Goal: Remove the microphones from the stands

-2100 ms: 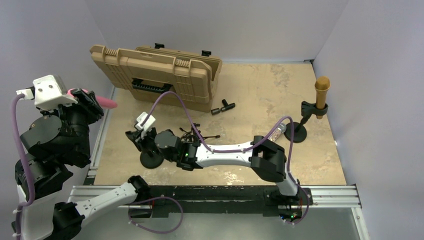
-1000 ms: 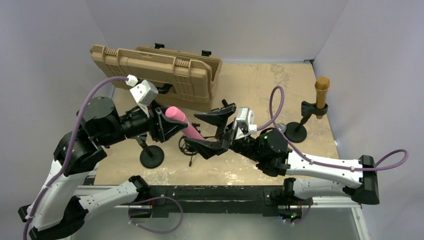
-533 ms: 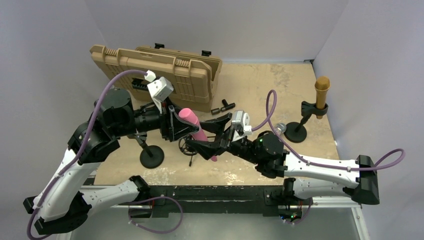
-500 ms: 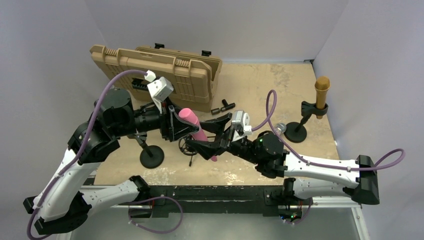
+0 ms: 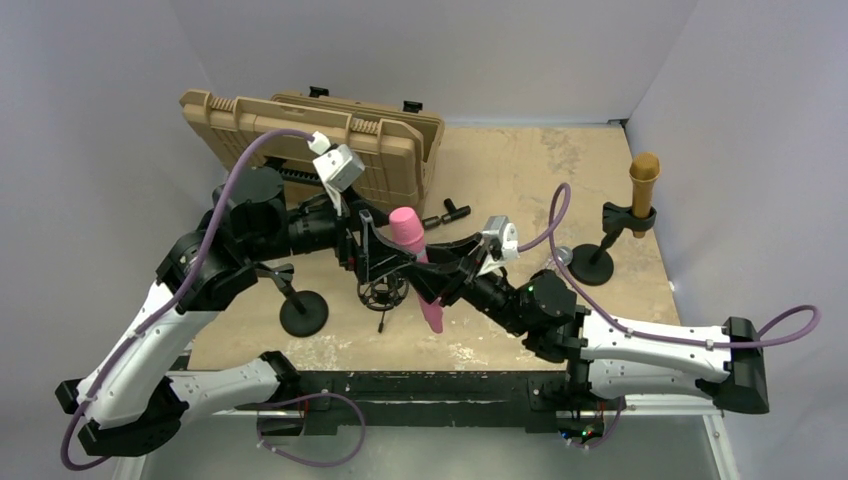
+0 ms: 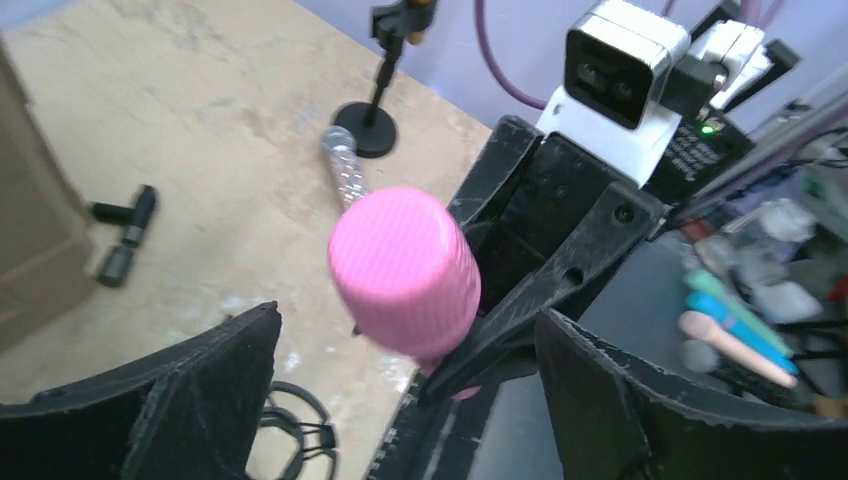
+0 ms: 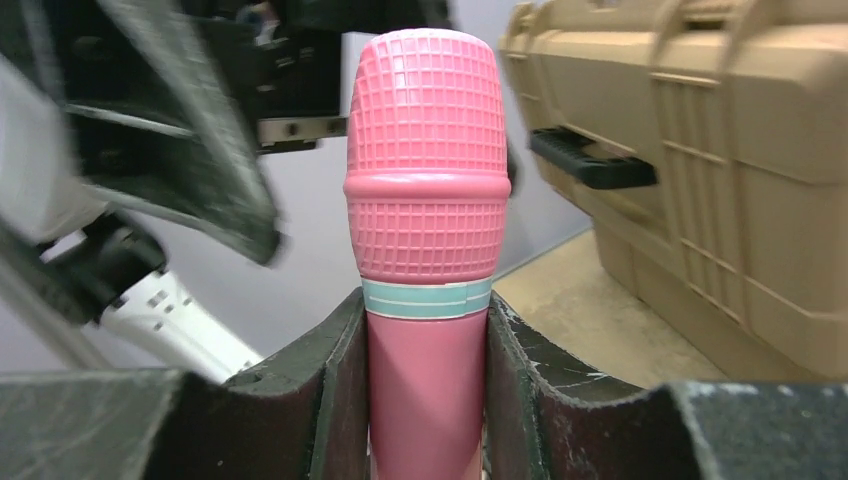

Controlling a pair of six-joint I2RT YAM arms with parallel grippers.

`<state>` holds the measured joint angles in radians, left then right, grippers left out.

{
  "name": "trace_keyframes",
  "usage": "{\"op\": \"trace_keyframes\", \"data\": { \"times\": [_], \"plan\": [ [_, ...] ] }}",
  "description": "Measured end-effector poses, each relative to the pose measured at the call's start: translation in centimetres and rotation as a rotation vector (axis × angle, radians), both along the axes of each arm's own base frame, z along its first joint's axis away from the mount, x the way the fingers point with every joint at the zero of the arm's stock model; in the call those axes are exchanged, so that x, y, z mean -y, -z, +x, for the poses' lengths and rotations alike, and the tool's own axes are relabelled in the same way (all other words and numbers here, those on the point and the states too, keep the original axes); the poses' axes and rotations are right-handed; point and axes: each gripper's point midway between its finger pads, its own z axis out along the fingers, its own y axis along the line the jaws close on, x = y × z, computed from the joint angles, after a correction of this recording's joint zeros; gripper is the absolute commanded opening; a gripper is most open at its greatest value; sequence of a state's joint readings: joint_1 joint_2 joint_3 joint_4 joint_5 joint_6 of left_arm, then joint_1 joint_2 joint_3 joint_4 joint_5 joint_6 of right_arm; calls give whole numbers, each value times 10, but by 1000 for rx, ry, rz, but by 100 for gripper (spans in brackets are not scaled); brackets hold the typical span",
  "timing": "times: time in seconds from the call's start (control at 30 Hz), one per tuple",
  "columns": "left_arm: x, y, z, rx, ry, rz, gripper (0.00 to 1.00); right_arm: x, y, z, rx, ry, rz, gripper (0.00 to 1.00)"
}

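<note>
Pink grid-textured microphone (image 5: 415, 262) (image 6: 405, 270) (image 7: 427, 200) hangs in mid-air over the middle of the beige stone-patterned table (image 5: 520, 170). Its head is up and its handle slants down toward the near edge, off the black round-based stand (image 5: 303, 313) to its left. The right gripper (image 5: 432, 285) (image 7: 427, 340) now pinches the handle just under the teal band, a finger pressed to each side. Half a second ago those jaws gaped around the handle. The left gripper (image 5: 375, 250) (image 6: 400, 400) had carried the microphone until then. It has let go, and its fingers (image 6: 180, 400) are spread wide either side of the head, touching nothing. The microphone also stands steeper than before. A tan hard plastic case (image 5: 320, 150) sits behind, and a gold-brown microphone (image 5: 643, 185) stays clipped in its own stand at the far right.
</note>
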<state>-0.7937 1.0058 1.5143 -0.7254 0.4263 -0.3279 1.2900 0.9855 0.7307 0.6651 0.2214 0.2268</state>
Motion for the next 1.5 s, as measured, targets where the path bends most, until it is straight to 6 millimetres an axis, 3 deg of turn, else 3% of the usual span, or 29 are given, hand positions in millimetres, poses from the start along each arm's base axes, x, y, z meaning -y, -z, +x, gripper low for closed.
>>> {"op": "trace_keyframes", "data": {
  "times": [0.23,0.4,0.57,0.83,1.13,1.4,1.5],
  "plan": [
    [-24,-15,16,99,-161,-17,100,35,8,31,-221,197,74,0],
    [-61,-21,31,182,-362,-31,98,46,38,52,-481,334,84,0],
    [-93,-23,40,224,-521,-28,95,48,93,73,-720,489,23,0],
    [-97,-4,49,211,-570,21,94,59,198,91,-941,605,-105,0],
    [-102,1,44,197,-573,25,94,81,265,123,-1083,730,-133,0],
    [-109,6,37,187,-581,14,94,80,326,126,-1145,822,-269,0],
    [-110,6,38,188,-586,15,94,78,348,130,-1151,863,-329,8]
  ]
}}
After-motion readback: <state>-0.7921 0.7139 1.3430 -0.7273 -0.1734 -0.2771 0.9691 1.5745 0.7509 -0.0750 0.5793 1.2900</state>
